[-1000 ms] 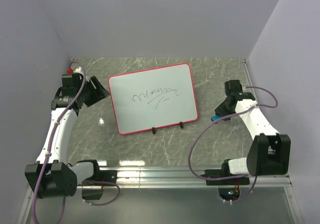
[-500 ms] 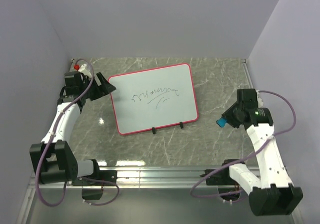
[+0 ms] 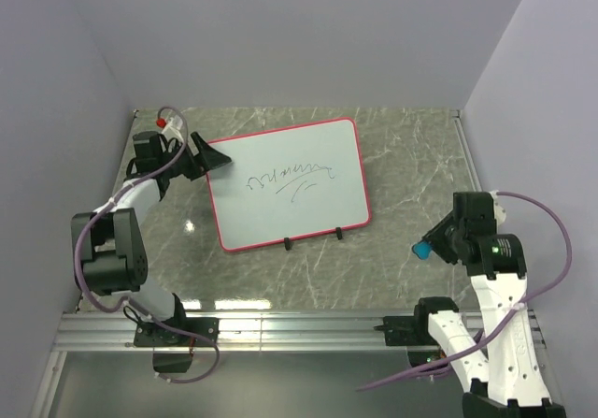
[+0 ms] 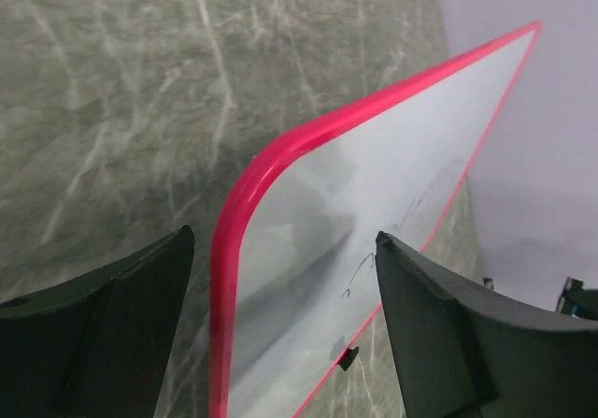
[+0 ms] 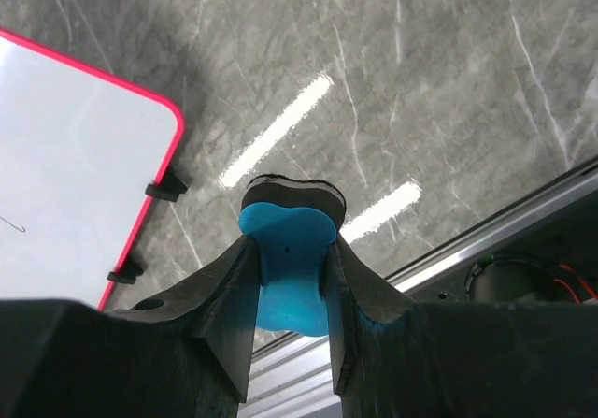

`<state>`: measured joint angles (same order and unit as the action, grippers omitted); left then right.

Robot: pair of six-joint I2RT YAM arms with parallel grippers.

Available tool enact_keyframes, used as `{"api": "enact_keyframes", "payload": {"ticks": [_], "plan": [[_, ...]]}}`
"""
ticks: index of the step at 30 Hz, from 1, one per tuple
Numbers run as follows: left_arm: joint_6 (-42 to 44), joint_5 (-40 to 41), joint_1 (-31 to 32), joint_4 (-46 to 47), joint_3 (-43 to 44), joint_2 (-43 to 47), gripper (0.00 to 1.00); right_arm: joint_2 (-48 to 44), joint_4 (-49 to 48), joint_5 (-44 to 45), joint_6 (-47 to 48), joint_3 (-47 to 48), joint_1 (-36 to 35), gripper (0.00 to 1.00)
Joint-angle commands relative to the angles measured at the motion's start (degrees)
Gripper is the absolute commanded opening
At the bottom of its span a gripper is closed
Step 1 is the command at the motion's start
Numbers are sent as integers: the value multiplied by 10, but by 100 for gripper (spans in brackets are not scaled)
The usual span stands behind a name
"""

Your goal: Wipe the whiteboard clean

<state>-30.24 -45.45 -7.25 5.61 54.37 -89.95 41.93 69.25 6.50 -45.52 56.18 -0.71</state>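
The whiteboard (image 3: 290, 180), white with a red-pink frame and black scribbles at its middle, lies flat on the marble table with two black feet on its near edge. My left gripper (image 3: 207, 156) is open at the board's far-left corner; in the left wrist view that corner (image 4: 252, 170) lies between the two spread fingers. My right gripper (image 3: 427, 247) is shut on the blue eraser (image 5: 285, 259), held above the table to the right of the board. The right wrist view shows the board's near right corner (image 5: 140, 128) and its feet.
The marble table (image 3: 411, 156) is bounded by purple walls on the left, far and right sides. A metal rail (image 3: 299, 329) runs along the near edge, also seen in the right wrist view (image 5: 523, 222). A red-capped white part (image 3: 163, 119) sits on the left arm.
The left gripper has moved down and right to the board's far-left corner. The right arm has risen and pulled back toward the near right, carrying the eraser farther from the board.
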Motion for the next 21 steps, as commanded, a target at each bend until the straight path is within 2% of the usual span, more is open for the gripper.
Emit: {"api": "enact_keyframes", "payload": {"ticks": [1, 6, 7, 9, 10, 12, 13, 15, 16, 18, 21], "plan": [[-41, -87, 3, 101, -8, -14, 83, -21, 20, 8, -4, -6, 4, 0], [-20, -87, 28, 64, -13, 1, 66, -33, -21, -29, -7, -14, 4, 0], [-18, -79, 31, 59, -15, 13, 58, -35, -45, -53, -8, -19, 4, 0], [-12, -76, 41, 45, -22, 25, 50, -36, -73, -76, -11, -32, 4, 0], [-5, -68, 43, 25, -25, 36, 41, -39, -105, -92, -17, -38, 4, 0], [3, -51, 51, 7, -35, 50, 34, -44, -145, -139, -21, -55, 4, 0], [6, -43, 52, -5, -40, 67, 25, -51, -191, -155, -27, -63, 4, 0], [10, -32, 54, -15, -58, 84, 17, -51, -230, -190, -36, -77, 4, 0], [13, -26, 54, -20, -61, 99, 1, -44, -264, -199, -46, -79, 4, 0], [19, -15, 54, -39, -70, 111, 0, -30, -288, -210, -57, -75, -2, 0], [29, 0, 55, -54, -75, 130, 0, 22, -329, -181, -69, -42, -53, 0]]}}
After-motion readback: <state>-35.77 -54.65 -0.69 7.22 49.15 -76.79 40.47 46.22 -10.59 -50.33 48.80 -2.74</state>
